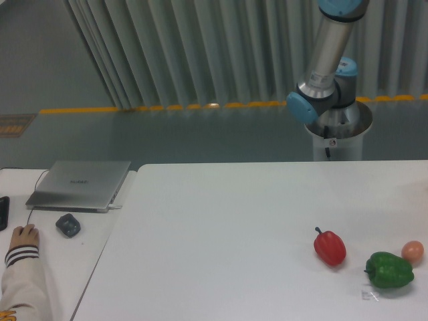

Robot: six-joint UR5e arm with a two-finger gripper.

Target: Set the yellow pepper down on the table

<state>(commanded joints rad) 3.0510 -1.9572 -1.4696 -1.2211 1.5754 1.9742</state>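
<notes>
I am watching the arm (328,60) rising behind the white bench (221,234); its gripper is sitting out of frame, so I cannot tell how its jaws are standing. The yellow pepper is showing nowhere in this view. A red pepper (330,247), a green pepper (389,269) and a small orange-pink fruit (412,251) are lying near the bench's right edge. I am judging the yellow pepper as light, glossy and slippery, with a firm hollow wall, best taken across its lobes with gentle pressure. A logo is showing on the grey laptop (80,183), too small for reading; a faint tag (368,293) is lying beside the green pepper, illegible.
</notes>
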